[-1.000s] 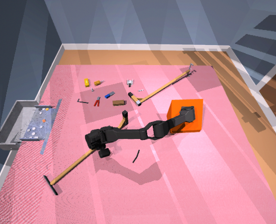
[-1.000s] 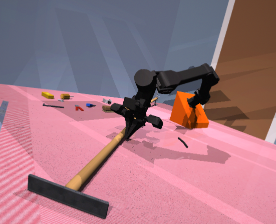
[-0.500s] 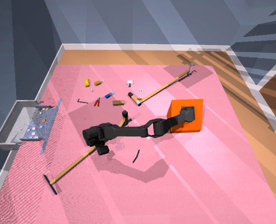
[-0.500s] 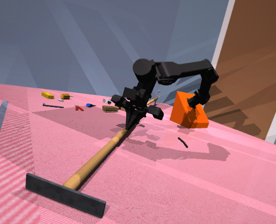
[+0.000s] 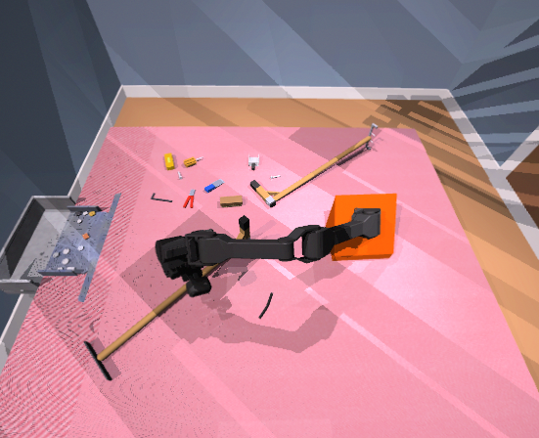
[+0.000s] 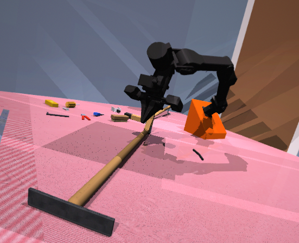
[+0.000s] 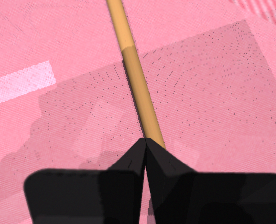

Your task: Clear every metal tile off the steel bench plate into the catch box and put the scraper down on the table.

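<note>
Down at the gripper (image 7: 145, 142), the two dark fingers are drawn fully together and their tips meet in a point, with no gap showing in the wrist view. The tan handle of the long scraper (image 5: 144, 320) comes out from right beneath that point, just off to the right-hand finger. From these angles it sits under and clear of the tips rather than between them, so call it a closed claw hovering above the handle, not clamped round it.

Follow the handle out: it runs away to the near left across the pink table (image 5: 369, 342). It ends in the flat black blade (image 6: 69, 211), which rests on the surface. On the other side of the claw the handle rises, and a dark end cap (image 5: 243, 222) pokes up beside the forearm.

The arm stretches back to the right to its orange base block (image 5: 364, 205).

Now the target! Over at the left edge lies the steel bench plate (image 5: 92, 254), well apart from the blade. Metal tiles (image 5: 66, 251) are scattered on it, and the grey catch box (image 5: 23, 230) butts up against its left side.

Farther back, small tools are strewn in a row: a yellow block (image 5: 168, 161), red pliers (image 5: 189, 199), a wooden block (image 5: 231, 200). A second long-handled tool (image 5: 315, 173) lies angled toward the far right. A short black curved piece (image 5: 266, 305) lies near the arm's shadow.
</note>
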Controlling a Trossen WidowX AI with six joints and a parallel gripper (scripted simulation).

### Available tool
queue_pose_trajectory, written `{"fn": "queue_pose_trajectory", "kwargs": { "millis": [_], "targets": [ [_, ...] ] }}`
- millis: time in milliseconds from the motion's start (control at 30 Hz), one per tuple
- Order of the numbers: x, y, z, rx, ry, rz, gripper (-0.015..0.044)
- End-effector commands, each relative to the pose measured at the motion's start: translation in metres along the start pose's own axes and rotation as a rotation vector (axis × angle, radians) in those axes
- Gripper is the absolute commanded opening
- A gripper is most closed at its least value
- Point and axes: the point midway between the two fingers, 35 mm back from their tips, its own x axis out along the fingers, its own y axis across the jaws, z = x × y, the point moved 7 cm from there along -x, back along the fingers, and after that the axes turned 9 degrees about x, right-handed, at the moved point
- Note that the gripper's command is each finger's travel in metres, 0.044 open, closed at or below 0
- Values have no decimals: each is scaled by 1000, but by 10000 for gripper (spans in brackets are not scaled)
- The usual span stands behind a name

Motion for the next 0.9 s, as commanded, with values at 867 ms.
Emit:
{"fn": "queue_pose_trajectory", "kwargs": {
  "millis": [867],
  "targets": [
    [-71, 18, -24, 68, -6, -31, 0]
  ]
}}
